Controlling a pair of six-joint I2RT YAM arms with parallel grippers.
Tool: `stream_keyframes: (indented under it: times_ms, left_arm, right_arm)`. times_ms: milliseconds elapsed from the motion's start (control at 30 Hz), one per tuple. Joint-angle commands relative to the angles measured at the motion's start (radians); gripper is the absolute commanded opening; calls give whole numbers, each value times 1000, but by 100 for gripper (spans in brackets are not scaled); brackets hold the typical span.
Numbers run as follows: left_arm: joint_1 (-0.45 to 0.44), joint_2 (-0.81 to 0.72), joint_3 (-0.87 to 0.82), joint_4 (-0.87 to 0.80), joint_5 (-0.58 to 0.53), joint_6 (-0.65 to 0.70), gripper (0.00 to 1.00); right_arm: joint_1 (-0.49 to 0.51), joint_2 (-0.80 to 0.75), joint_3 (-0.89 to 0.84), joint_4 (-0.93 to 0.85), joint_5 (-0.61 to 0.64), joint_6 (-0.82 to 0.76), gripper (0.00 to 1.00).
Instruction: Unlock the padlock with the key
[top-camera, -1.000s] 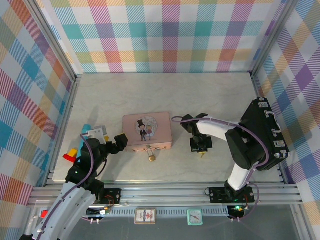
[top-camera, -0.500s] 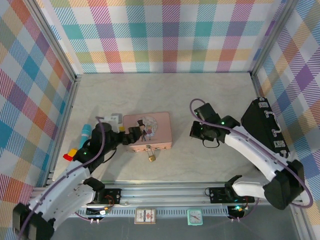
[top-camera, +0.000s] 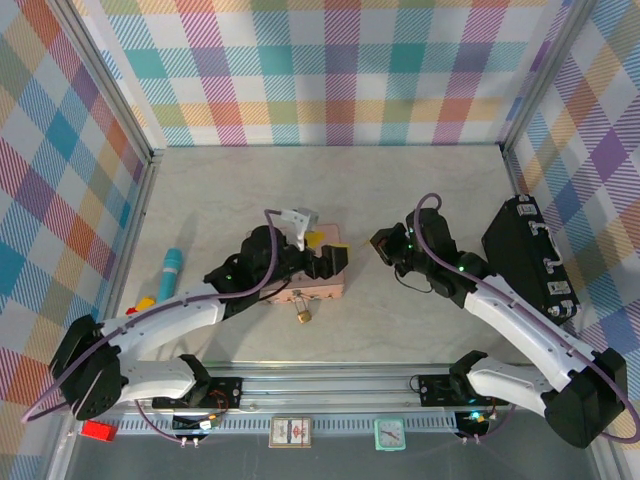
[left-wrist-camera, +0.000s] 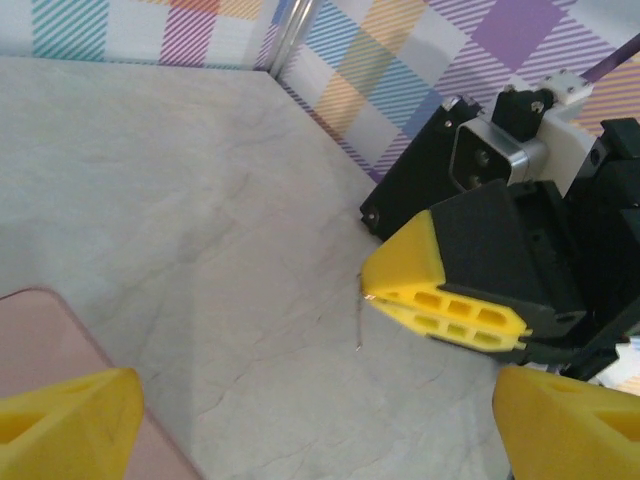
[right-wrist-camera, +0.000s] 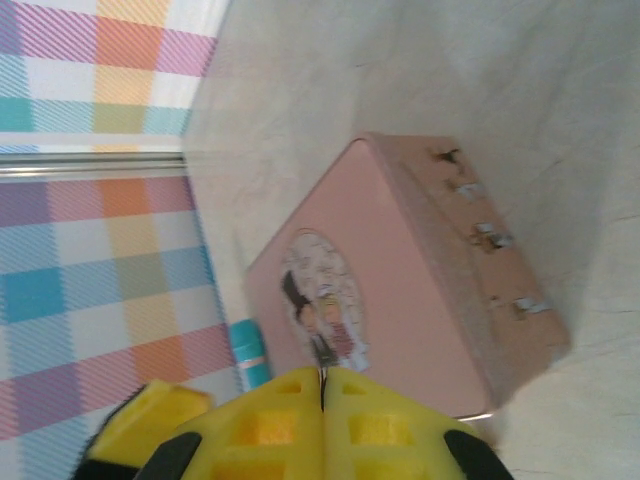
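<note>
Gripping the key (left-wrist-camera: 361, 320), not yet at the padlock (top-camera: 301, 315).
From above: padlock hanging at pink box (top-camera: 322, 290) front, apart from right hand (top-camera: 383, 243). Left wrist: left hand (left-wrist-camera: 320, 420) spread wide, empty. Right wrist: right hand pinched on the key; inserting and turning left to do.

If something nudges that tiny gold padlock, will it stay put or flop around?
The padlock looks hooked to the front of the pink box, so it would probably pivot there rather than slide off. Being so small, it is likely light and easily knocked askew.
</note>
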Motion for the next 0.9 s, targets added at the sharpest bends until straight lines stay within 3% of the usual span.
stream_keyframes:
  times_ms: [0,667,867]
  left_arm:
    - [-20,53,45,139,-27,-44,87]
    - [-29,219,120,200,45,-135,30]
    - [-30,224,114,210,52,-143,24]
  right_arm:
    - [6,-3,-26,125,-70,99,0]
    - [6,-81,-76,146,-11,135,0]
    - [6,-92,-85,135,7,136,0]
